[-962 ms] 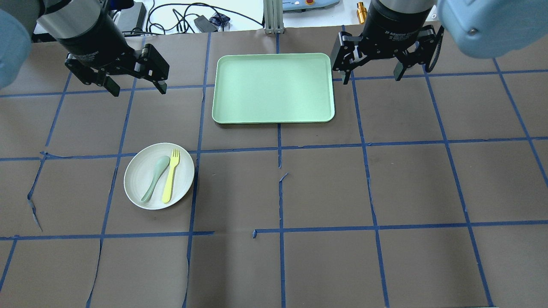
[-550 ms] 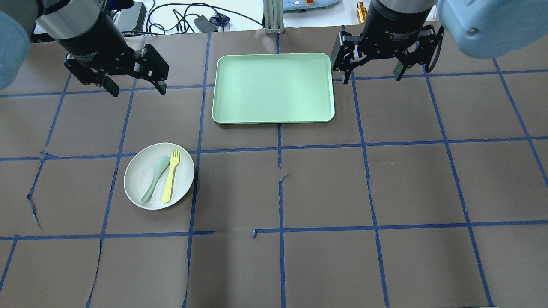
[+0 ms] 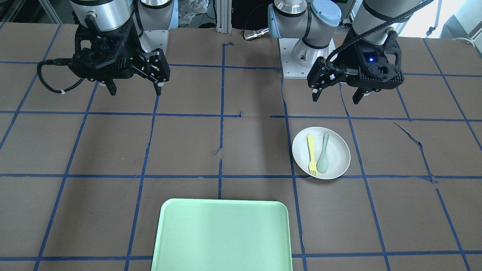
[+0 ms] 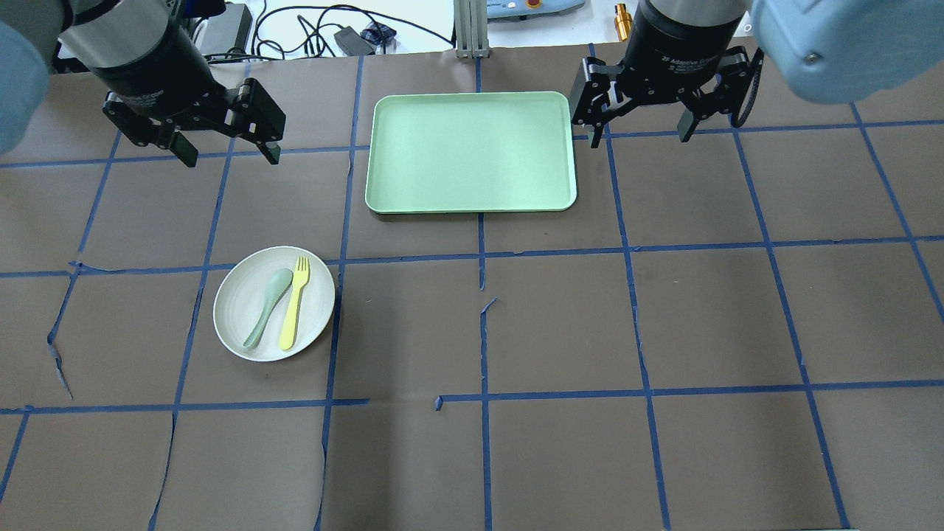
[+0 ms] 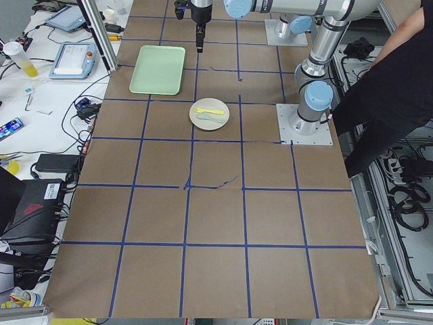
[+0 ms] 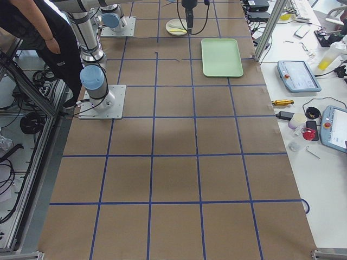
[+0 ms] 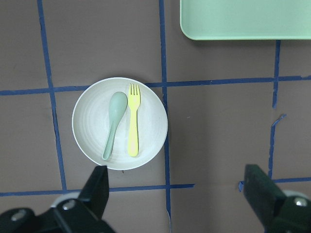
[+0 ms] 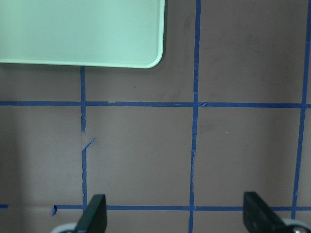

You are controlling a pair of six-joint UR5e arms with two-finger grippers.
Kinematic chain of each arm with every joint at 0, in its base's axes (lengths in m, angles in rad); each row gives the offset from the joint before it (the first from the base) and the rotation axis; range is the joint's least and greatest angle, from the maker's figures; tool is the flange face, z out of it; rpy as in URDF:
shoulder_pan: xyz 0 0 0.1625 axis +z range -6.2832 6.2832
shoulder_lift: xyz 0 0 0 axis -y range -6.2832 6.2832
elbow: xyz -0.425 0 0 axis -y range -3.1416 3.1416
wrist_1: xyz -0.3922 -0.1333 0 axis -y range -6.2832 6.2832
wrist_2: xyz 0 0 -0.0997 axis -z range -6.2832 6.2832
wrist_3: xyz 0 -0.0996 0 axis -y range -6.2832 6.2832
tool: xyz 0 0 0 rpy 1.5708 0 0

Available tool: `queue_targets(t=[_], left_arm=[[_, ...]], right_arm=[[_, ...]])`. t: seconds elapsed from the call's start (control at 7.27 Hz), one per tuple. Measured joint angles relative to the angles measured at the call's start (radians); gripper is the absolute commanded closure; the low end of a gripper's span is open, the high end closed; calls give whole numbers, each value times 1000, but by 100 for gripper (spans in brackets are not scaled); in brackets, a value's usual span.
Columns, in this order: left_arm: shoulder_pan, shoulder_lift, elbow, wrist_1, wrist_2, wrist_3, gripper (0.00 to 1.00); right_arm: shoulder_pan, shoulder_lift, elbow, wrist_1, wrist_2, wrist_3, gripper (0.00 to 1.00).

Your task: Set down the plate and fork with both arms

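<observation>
The off-white plate [image 4: 243, 324] lies on the table left of centre, with the pale-yellow fork [image 4: 295, 304] on it beside a grey-green spoon [image 4: 267, 299]. They also show in the front view, plate [image 3: 339, 154] and fork [image 3: 311, 154], and in the left wrist view, plate [image 7: 90, 124] and fork [image 7: 132, 121]. My left gripper [image 4: 225, 155] hangs open and empty high above the table, beyond the plate. My right gripper [image 4: 640, 134] is open and empty, to the right of the green tray.
A light-green rectangular tray [image 4: 472, 151] lies at the far middle of the table, also in the front view [image 3: 222, 235]. Blue tape lines cross the brown table cover. Cables and devices lie beyond the far edge [image 4: 324, 33]. An operator [image 5: 399, 74] stands beside the robot.
My left gripper has drifted a little to the left and away from the plate. The right gripper has barely shifted. Plate, fork and spoon have not moved.
</observation>
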Motion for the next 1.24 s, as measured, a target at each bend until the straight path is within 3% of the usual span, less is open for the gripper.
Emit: queue_targets(t=[1.24], left_arm=[[4,-6,-13,-3,7,10,0]], right_arm=[[0,0,1,0,1,4,0]])
